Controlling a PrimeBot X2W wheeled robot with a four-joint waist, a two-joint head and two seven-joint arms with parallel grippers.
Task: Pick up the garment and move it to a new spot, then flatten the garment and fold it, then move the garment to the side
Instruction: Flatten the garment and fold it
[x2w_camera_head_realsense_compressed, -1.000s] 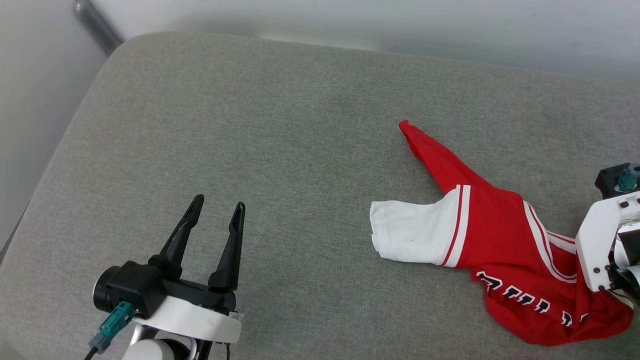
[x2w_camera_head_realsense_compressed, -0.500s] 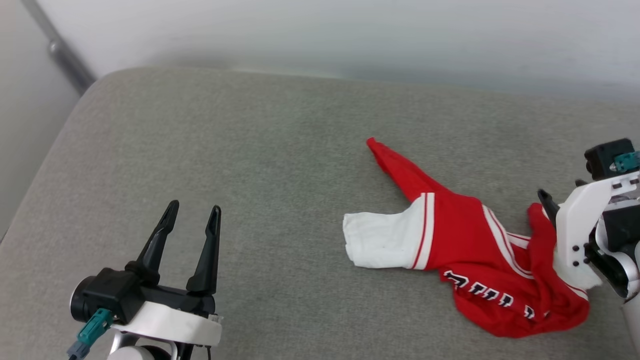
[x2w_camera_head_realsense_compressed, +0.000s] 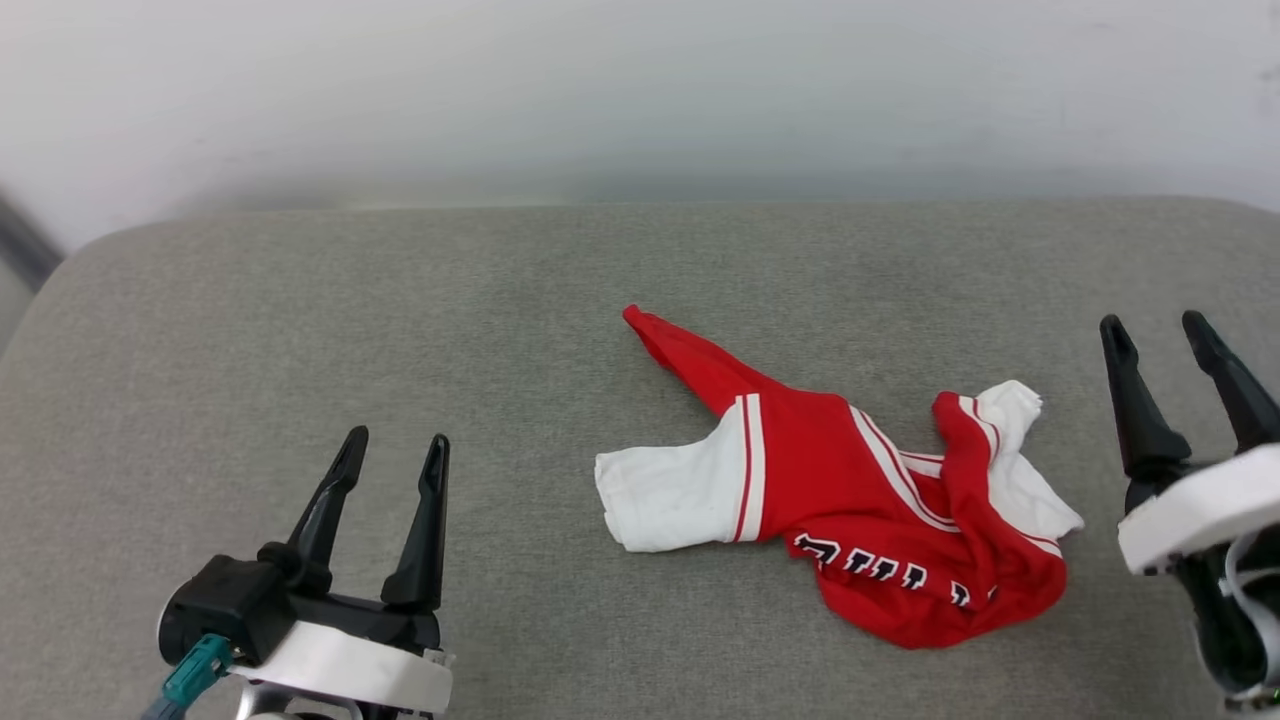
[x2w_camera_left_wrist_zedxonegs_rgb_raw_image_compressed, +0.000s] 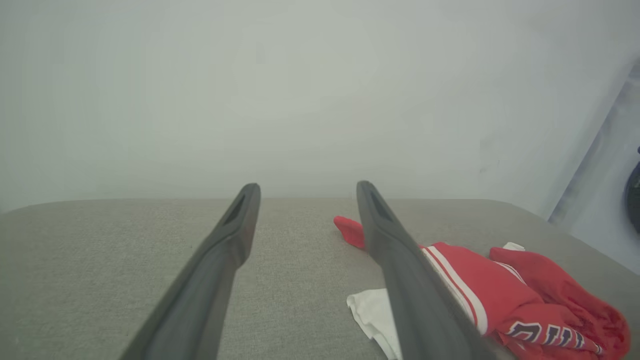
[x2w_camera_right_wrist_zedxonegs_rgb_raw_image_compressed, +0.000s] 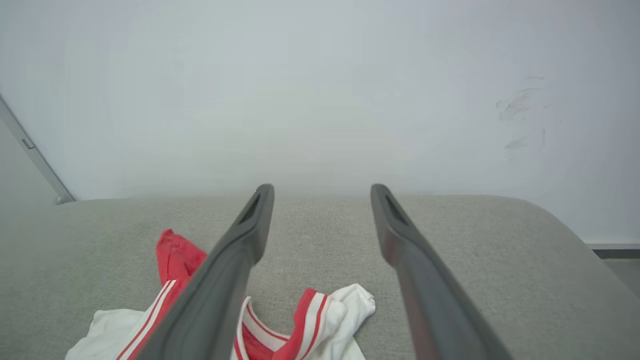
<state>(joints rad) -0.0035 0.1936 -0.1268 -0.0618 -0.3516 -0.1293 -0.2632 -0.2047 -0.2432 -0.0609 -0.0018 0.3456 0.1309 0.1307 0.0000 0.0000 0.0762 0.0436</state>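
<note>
The garment (x2w_camera_head_realsense_compressed: 860, 500), a red jersey with white sleeves and black lettering, lies crumpled on the grey cushion (x2w_camera_head_realsense_compressed: 400, 330), right of centre in the head view. One white sleeve spreads to its left and a red corner points up and away. My right gripper (x2w_camera_head_realsense_compressed: 1157, 332) stands open just to the garment's right, clear of the cloth. My left gripper (x2w_camera_head_realsense_compressed: 395, 450) is open at the lower left, well apart from it. The left wrist view has the garment (x2w_camera_left_wrist_zedxonegs_rgb_raw_image_compressed: 525, 295) at the lower right; the right wrist view has the garment (x2w_camera_right_wrist_zedxonegs_rgb_raw_image_compressed: 170, 260) at the lower left behind my left finger.
A pale wall (x2w_camera_head_realsense_compressed: 640, 90) rises directly behind the cushion's far edge. The cushion's rounded left corner (x2w_camera_head_realsense_compressed: 90, 250) and right corner (x2w_camera_right_wrist_zedxonegs_rgb_raw_image_compressed: 550, 215) fall off to the floor. Bare cushion stretches between my left gripper and the garment.
My right gripper has let go of the garment and pulled back to the right, now open. The garment has settled on the cushion. The head camera has swung, shifting the whole view left.
</note>
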